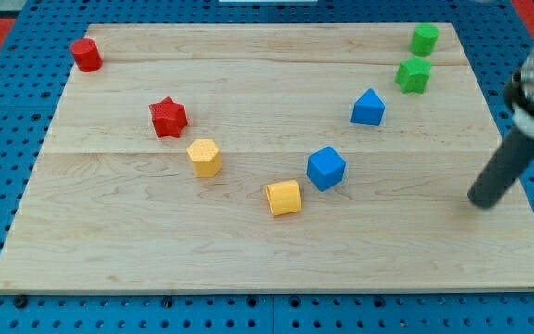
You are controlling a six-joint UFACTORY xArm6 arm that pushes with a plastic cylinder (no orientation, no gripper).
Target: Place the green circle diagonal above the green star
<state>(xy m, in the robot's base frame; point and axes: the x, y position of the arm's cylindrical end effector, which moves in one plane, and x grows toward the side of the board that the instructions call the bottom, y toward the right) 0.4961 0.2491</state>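
Up at the view's top right the green circle (425, 39) sits just beside the green star (413, 74), the circle a little above and to the right — near enough to diagonal that little work looks left. Well below them, at the view's right edge, the rod comes down to the arm's tip (479, 202), clear of every block. No pincer is fitted here, so nothing is clenched or released; it only pushes.

To do this well, I'd judge the tip should come round the far side of the circle and nudge lightly, keeping off the star, since the two are close and the board's top edge is near.

Across the pale wooden board (248, 250) lie a blue block (367, 108), a blue cube (325, 168), a yellow block (284, 198), a yellow hexagon (205, 157), a red star (168, 117) and a red cylinder (86, 55) — all on a blue perforated base (7, 139).
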